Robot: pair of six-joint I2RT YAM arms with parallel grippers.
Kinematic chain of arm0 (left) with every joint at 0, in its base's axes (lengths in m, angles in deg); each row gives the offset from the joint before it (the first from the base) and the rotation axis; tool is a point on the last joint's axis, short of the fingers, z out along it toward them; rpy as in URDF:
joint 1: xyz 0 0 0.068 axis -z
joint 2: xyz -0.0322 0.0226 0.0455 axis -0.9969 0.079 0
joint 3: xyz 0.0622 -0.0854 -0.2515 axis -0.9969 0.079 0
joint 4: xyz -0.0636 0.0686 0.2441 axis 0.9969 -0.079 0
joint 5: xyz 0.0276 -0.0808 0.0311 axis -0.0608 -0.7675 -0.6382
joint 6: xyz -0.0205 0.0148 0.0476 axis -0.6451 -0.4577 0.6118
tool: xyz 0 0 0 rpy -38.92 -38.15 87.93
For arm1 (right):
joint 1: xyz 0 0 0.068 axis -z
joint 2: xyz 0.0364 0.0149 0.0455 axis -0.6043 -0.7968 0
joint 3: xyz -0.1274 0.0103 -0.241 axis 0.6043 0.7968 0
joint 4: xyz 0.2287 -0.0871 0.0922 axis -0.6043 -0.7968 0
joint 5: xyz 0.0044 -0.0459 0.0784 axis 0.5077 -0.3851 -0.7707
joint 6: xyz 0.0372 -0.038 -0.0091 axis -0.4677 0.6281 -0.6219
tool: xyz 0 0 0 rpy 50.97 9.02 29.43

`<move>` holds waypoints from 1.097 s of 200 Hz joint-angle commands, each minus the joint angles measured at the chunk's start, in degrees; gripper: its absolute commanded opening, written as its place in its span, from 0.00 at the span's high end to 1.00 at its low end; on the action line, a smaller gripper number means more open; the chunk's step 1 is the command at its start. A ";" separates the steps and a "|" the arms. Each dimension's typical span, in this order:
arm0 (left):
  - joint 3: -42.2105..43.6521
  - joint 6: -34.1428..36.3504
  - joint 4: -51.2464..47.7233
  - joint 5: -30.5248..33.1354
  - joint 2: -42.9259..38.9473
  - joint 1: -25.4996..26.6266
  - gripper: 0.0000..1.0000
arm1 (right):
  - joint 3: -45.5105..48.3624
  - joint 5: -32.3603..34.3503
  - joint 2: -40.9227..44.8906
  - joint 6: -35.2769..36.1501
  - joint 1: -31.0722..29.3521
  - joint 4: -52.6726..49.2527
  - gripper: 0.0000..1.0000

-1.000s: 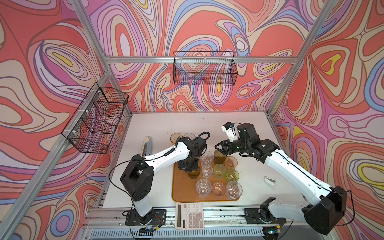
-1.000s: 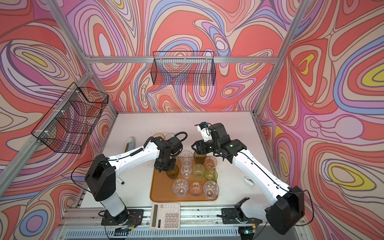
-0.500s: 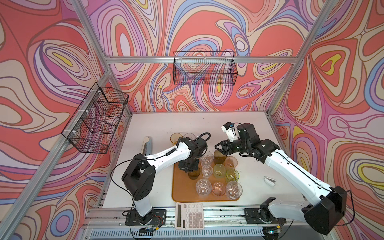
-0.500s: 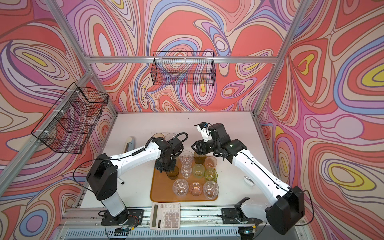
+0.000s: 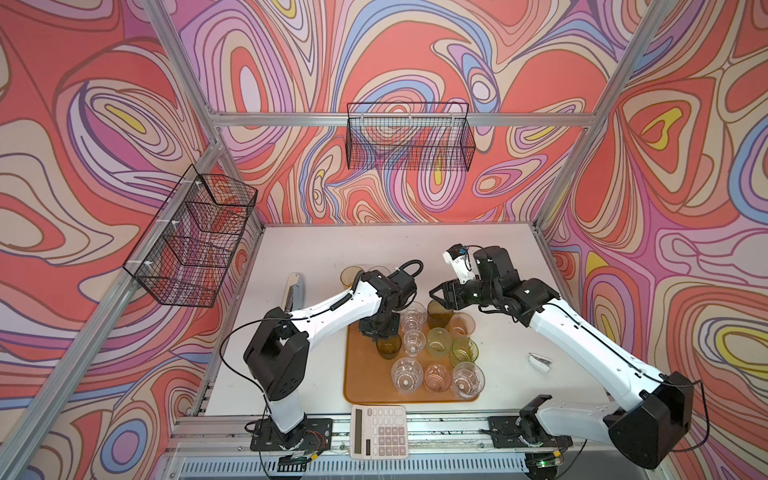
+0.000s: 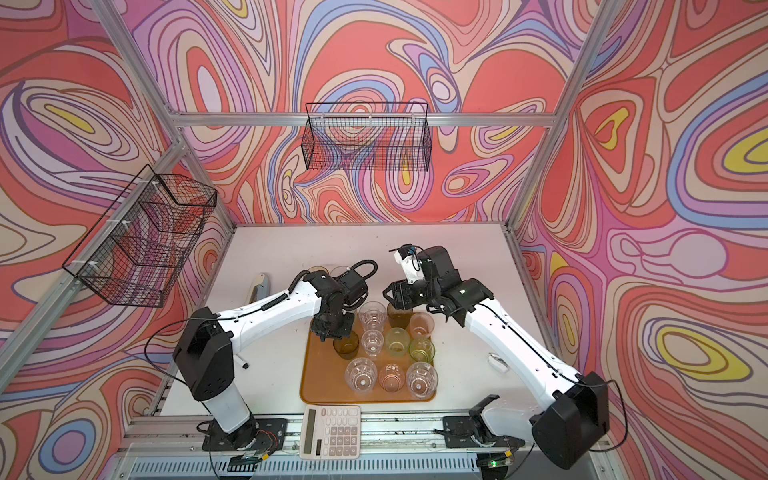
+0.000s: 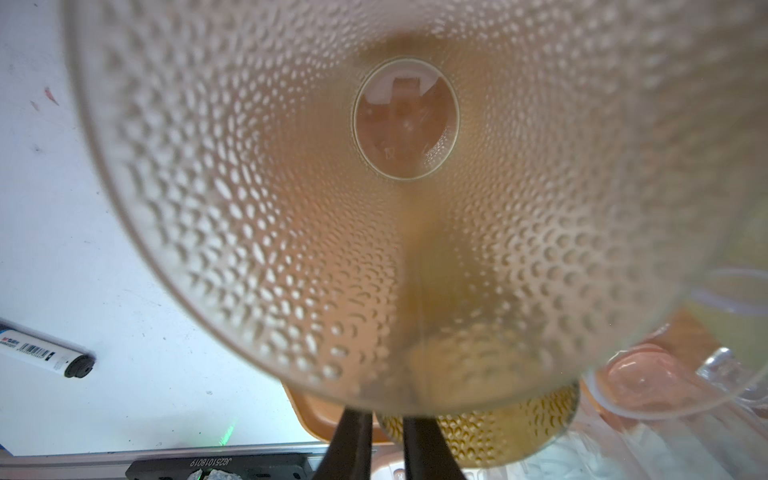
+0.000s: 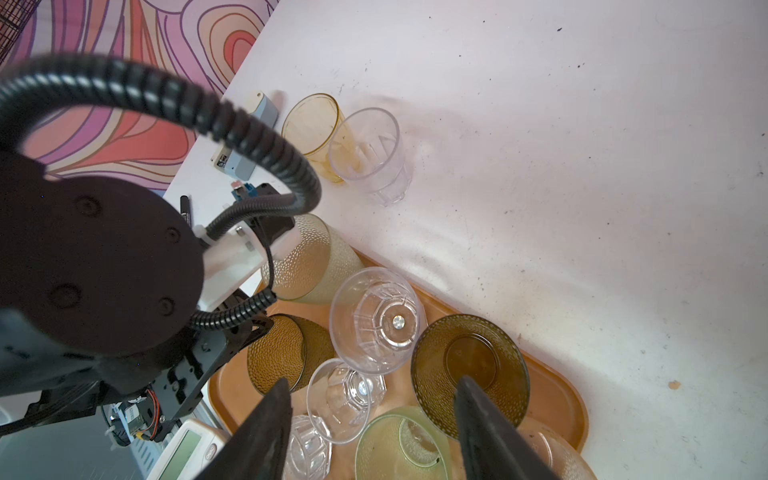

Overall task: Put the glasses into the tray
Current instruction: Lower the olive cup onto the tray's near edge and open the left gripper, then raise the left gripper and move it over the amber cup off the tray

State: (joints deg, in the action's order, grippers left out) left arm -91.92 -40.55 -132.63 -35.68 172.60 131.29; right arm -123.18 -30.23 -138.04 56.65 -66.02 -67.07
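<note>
Just left of centre in both top views, the left gripper [image 5: 380, 331] points down over the far left corner of the tray [image 5: 365, 386]. Its wrist camera shows us two black fingers [image 7: 347, 446] a narrow slit apart, astride the wall of an olive-brown glass [image 7: 490, 432]. We cannot tell whether they pinch that wall or merely flank it. That olive-brown glass [image 5: 388, 348] stands upright on the tray, just below the gripper in the top views. Just beside it, and filling the left wrist view, is a pale dimpled glass [image 7: 249, 208], upright beneath the wrist at the tray's corner. Right of centre, the right gripper [image 5: 434, 294] hangs above the tray's far edge with its jaws spread wide and nothing between them. Past its fingers [image 8: 266, 432] we look down into a second olive-brown glass [image 8: 469, 370] and a pale green glass [image 8: 403, 446]. Around these the tray carries a clear faceted glass [image 5: 413, 318], a pink glass [image 5: 461, 326], a small clear glass [image 5: 414, 344] and a bright green glass [image 5: 464, 352]. Along its near edge stands a row of three glasses [image 5: 436, 377]. Off the tray, on the white table [image 5: 374, 245] beyond its far left corner, we see an amber glass [image 8: 311, 129] and a clear glass [image 8: 370, 158] side by side. A white calculator [image 5: 378, 432] lies at lower centre, just below the tray's near edge.
</note>
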 commanded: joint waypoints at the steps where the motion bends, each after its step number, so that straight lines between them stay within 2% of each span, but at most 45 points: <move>1: -3.03 0.54 -4.46 2.64 -1.18 0.55 0.80 | 0.15 -0.37 0.81 0.34 0.36 0.63 0.35; 96: -12.07 7.05 -10.01 7.51 -2.94 -0.42 0.75 | 0.15 -0.19 0.93 0.44 0.35 0.18 0.35; 219: -16.41 15.82 -7.03 4.52 -3.45 -13.99 0.70 | -0.25 0.33 1.28 0.87 0.32 -0.78 0.35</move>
State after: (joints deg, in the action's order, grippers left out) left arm -106.24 -27.52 -139.24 -30.58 169.87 119.42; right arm -123.18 -30.19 -138.04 57.02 -66.00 -67.27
